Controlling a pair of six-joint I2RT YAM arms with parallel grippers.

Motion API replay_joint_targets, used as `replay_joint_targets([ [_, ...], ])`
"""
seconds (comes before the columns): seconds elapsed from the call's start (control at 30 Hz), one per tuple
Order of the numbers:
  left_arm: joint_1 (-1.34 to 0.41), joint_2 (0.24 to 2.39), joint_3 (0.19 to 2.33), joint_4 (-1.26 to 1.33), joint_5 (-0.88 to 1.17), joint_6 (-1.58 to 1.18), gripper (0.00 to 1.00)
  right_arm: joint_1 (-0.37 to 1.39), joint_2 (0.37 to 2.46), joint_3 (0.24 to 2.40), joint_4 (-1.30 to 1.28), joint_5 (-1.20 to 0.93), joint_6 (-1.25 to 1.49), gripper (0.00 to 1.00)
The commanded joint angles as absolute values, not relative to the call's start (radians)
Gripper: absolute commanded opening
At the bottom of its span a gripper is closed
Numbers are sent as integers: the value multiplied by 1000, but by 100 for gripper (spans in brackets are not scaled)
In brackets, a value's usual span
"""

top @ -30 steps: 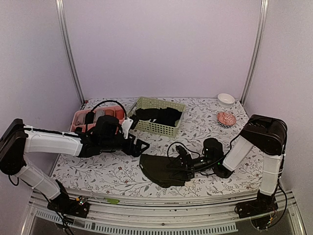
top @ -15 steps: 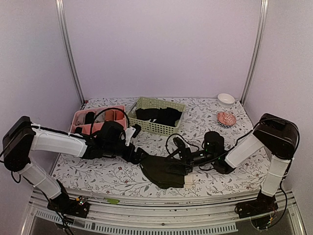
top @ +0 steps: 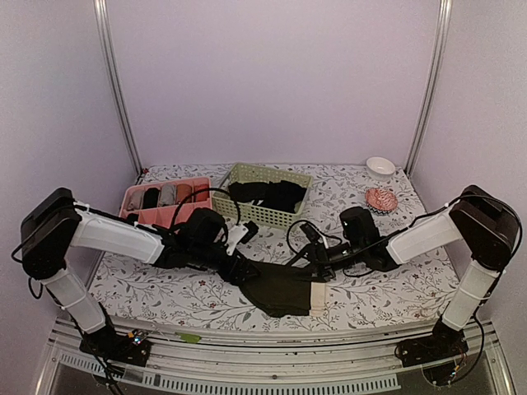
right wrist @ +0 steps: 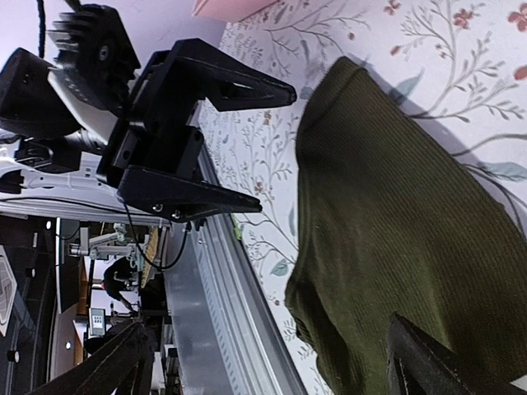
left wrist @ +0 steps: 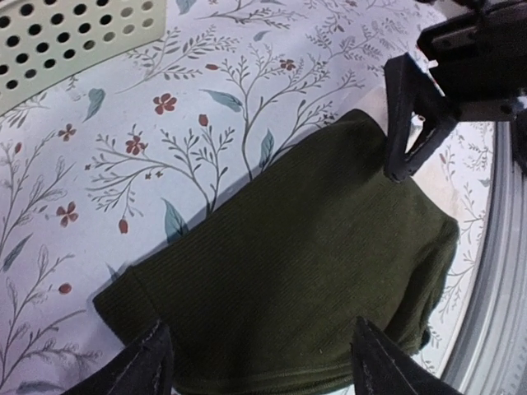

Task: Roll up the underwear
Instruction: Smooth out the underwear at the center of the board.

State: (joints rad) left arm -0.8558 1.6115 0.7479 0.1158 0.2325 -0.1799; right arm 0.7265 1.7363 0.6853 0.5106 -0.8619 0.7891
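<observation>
Front edge of worktop point(top: 370, 309): underwear point(top: 284, 290) lies flat.
Left hand point(top: 242, 269): open, at its left end.
Right hand point(top: 319, 264): open, at its right end.

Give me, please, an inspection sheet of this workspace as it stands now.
Surface: floral tablecloth, lying flat.
Job's things: underwear spread near the front edge, not yet rolled; cream waistband at its right end.
Clutter: green basket of black garments; pink tray of cloth bundles; white bowl; pink round item.
Tools: left tool open at the underwear's left end; right tool open at its right end.
Cables: black cables loop off both wrists.
Surroundings: lilac walls, metal posts, front rail.
</observation>
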Motion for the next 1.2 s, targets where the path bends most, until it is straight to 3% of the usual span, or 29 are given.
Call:
replay_joint_targets([
  [0.0, -865, 1721, 837, 124, 296, -151, 71, 699, 1751, 683, 367, -814, 647, 99],
  [0.27, -860, 1800, 827, 97, 243, -167, 50, 689, 1886, 739, 321, -815, 540, 99],
  [0.47, -862, 1760, 749, 95, 241, -185, 44, 688, 1891, 753, 298, -841, 497, 99],
  [0.53, -865, 1738, 737, 99, 238, -177, 48, 690, 1845, 734, 295, -848, 485, 99],
  [0.67, -875, 1662, 744, 114, 241, -136, 68, 690, 1697, 690, 288, -840, 443, 99],
  [0.77, -893, 1589, 748, 130, 240, -79, 78, 690, 1581, 674, 242, -817, 412, 99],
  [0.9, -955, 1510, 724, 142, 208, 49, 80, 696, 1417, 633, 195, -799, 338, 99],
  [1.1, -1008, 1386, 575, 309, 279, 209, 77, 780, 1168, 594, 98, -553, 154, 99],
  [1.17, -1009, 1362, 564, 331, 273, 212, 80, 779, 1130, 581, 148, -522, 147, 99],
])
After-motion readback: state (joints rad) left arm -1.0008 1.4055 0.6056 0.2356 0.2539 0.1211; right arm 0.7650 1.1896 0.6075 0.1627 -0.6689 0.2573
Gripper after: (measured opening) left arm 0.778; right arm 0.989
